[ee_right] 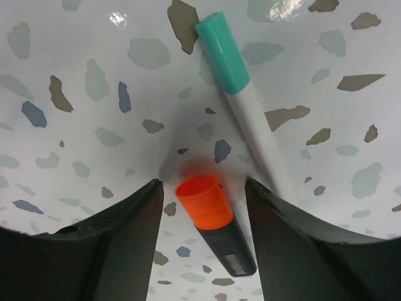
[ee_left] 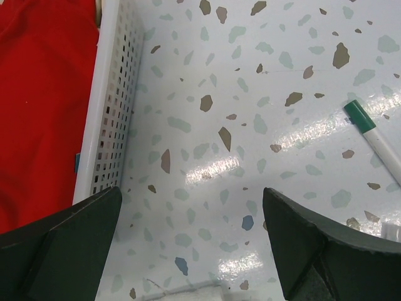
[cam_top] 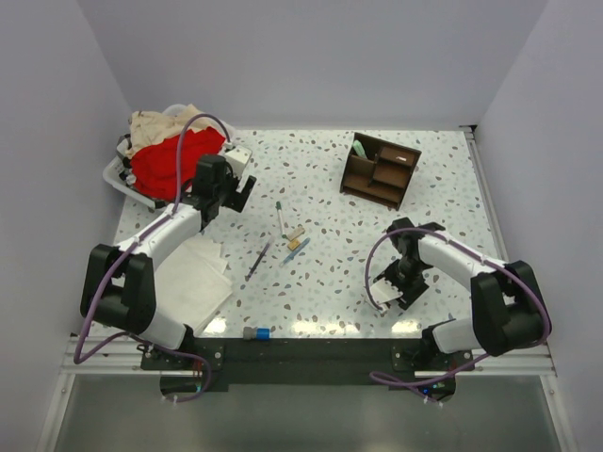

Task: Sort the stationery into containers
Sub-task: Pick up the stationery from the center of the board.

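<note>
On the speckled tabletop (ee_right: pixel 94 125), the right gripper (ee_right: pixel 203 183) hangs open astride the orange highlighter (ee_right: pixel 219 229), which looks light, rigid and slick, probably best pinched across its dark barrel.

My left arm stretches forward, wrist tipped down, left gripper (ee_left: pixel 192 195) spread to its widest. My right arm bends back near its base, right gripper (ee_right: pixel 203 184) pointing down, fingers (ee_right: pixel 125 232) parted, neither pad pressing.
</note>
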Available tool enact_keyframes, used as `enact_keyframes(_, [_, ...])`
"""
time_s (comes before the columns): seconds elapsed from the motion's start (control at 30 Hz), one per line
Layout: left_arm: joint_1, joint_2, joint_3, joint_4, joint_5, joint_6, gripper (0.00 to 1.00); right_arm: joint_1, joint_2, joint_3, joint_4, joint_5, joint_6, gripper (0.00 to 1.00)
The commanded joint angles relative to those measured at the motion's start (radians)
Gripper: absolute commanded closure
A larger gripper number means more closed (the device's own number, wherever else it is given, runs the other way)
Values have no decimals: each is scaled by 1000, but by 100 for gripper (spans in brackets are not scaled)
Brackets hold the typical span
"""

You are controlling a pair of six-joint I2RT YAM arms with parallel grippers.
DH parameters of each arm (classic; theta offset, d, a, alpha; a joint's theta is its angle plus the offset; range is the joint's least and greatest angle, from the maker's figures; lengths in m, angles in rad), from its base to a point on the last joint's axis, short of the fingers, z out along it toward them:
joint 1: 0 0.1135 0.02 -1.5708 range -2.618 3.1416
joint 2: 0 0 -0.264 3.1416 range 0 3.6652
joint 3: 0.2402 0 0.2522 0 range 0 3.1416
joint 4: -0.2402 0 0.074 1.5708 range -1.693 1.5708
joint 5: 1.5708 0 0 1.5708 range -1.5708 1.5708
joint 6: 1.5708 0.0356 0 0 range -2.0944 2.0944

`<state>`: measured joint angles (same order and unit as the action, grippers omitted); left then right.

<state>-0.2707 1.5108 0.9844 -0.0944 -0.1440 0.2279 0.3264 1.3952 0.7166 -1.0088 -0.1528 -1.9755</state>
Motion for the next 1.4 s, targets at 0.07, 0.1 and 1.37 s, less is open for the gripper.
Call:
enact_keyframes(0.07, [-5,8,37,16,-12,7,0,0,14,-19,64,-7,-232,42])
enact_keyframes(0.1, [-5,9,37,16,-12,4,0,0,18,-19,65,-4,-229,44])
enact_keyframes(1.37, [-5,54,65,21,9,-12,0,-66,-81,9,79,-79,-116,100])
